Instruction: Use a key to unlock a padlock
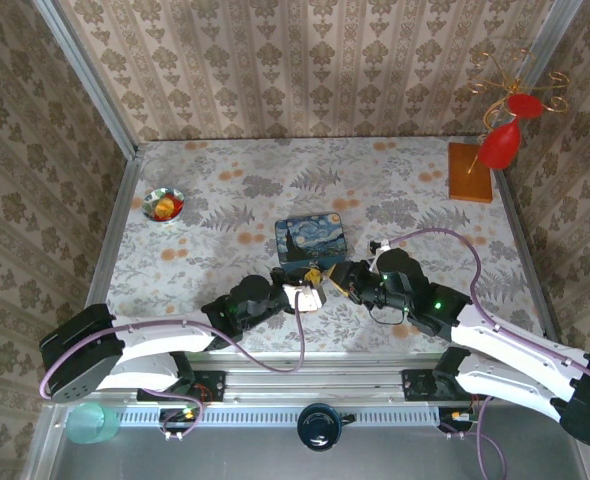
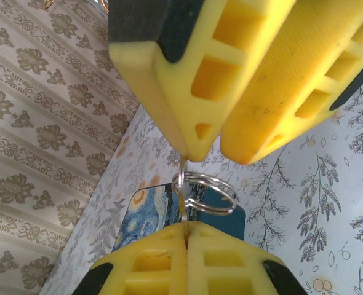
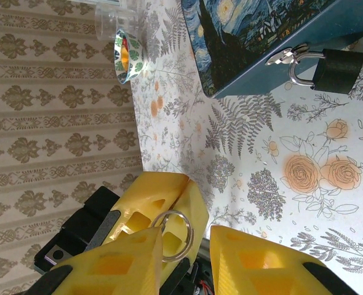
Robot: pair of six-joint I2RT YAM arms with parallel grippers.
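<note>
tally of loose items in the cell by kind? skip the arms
blue tin: 1
padlock: 1
key ring: 1
small bowl: 1
wooden base with wire stand: 1
red ornaments: 2
Total: 7

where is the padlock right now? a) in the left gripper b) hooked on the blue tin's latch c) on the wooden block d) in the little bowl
b: in the right wrist view the padlock has its shackle hooked through the latch on the side of the tin.
</note>
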